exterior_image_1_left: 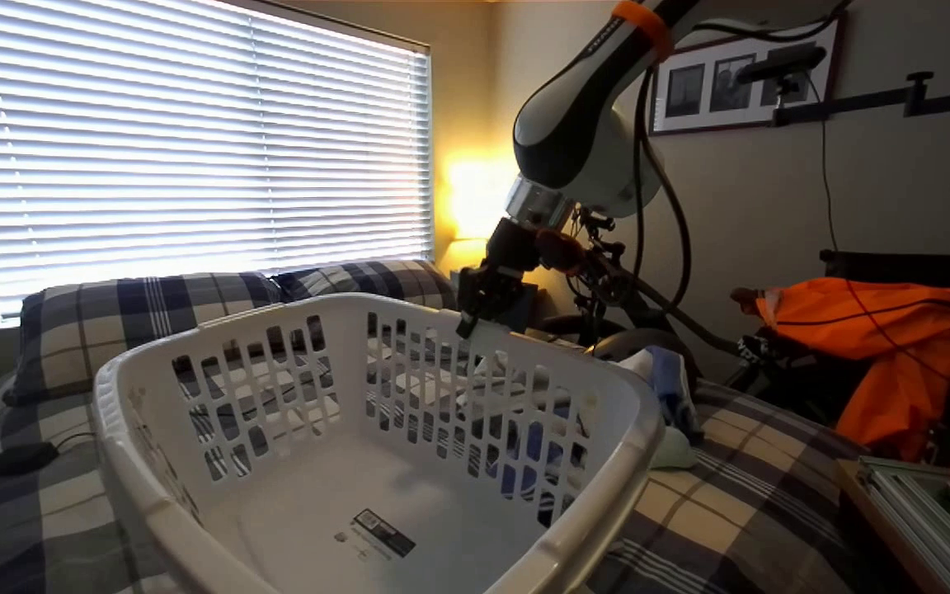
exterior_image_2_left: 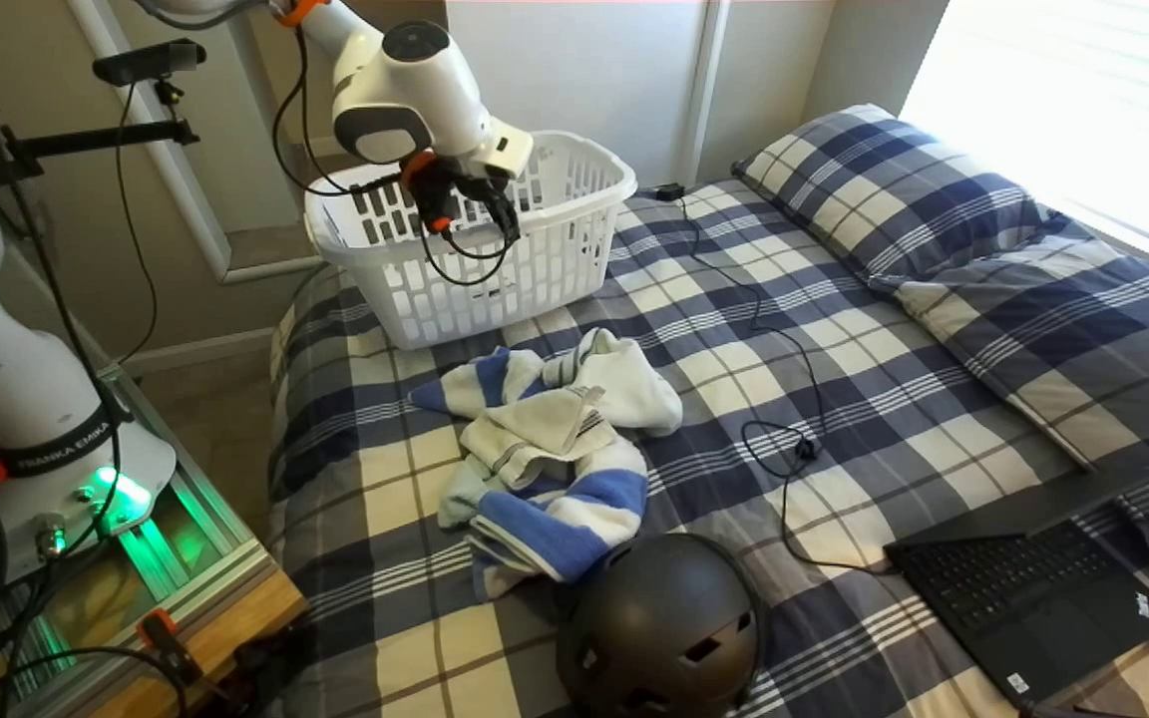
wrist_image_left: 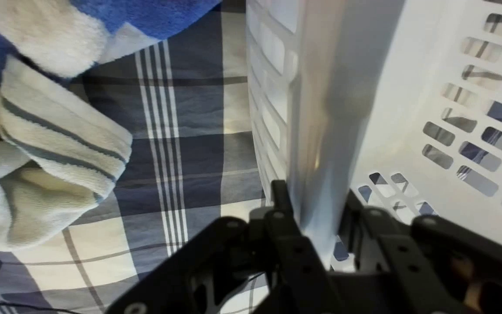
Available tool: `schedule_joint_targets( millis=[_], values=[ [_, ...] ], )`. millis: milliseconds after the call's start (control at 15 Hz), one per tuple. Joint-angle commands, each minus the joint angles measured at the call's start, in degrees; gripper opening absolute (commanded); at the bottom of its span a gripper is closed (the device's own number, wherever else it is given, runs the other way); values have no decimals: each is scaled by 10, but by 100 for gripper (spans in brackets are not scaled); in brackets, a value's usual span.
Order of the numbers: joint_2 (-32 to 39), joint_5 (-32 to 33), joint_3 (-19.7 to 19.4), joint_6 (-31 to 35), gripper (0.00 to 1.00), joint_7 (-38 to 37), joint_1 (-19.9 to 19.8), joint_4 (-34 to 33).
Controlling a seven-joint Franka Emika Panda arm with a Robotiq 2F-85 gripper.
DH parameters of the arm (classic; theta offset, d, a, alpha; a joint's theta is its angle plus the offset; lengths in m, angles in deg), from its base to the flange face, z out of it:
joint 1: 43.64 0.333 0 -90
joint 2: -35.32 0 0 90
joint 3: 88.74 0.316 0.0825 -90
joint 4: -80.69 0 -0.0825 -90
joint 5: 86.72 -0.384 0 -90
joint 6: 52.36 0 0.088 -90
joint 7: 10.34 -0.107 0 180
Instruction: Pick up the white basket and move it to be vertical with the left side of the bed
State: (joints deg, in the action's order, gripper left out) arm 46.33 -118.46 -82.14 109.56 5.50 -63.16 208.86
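The white basket (exterior_image_1_left: 434,495) stands upright on the plaid bed (exterior_image_1_left: 731,495), near one edge of it in an exterior view, where it shows beside the bare bed top (exterior_image_2_left: 714,339). Its floor carries a small label. My gripper (exterior_image_1_left: 475,326) is at the long rolled rim of the basket, one finger inside the wall and one outside. In the wrist view the fingertips (wrist_image_left: 318,198) press against both sides of the rim (wrist_image_left: 342,87), so the gripper looks shut on it. In an exterior view the gripper (exterior_image_2_left: 505,224) shows at the rim with the fingertips partly hidden.
Crumpled striped towels (exterior_image_2_left: 555,449) lie beside the basket, also in the wrist view (wrist_image_left: 59,139). A black helmet (exterior_image_2_left: 664,628), an open laptop (exterior_image_2_left: 1043,588) and a black cable (exterior_image_2_left: 784,344) are on the bed. Plaid pillows (exterior_image_2_left: 894,189) lie near the window. Orange fabric (exterior_image_1_left: 879,322) is beyond the bed.
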Motion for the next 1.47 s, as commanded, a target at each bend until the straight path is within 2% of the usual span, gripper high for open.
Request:
schedule_joint_targets(
  millis=[0,133,200,333,467,667,733,933,1000,1267,1400],
  values=[
    [-38,-38,2,-16,7,47,-29,24],
    [-31,-55,5,-16,7,61,-40,20],
    [-27,-78,12,-16,53,79,-46,17],
    [-31,-120,21,-17,61,111,-54,15],
    [-51,-132,21,-36,75,130,-52,23],
    [-88,-33,2,-80,95,69,-34,50],
    [-100,-19,-41,-119,99,67,11,49],
    [-132,81,-75,-257,100,0,42,43],
    [-142,141,-85,-281,100,-48,53,44],
    [-198,315,-102,-381,100,-179,73,50],
    [-232,398,-100,-396,100,-233,73,62]
  ],
)
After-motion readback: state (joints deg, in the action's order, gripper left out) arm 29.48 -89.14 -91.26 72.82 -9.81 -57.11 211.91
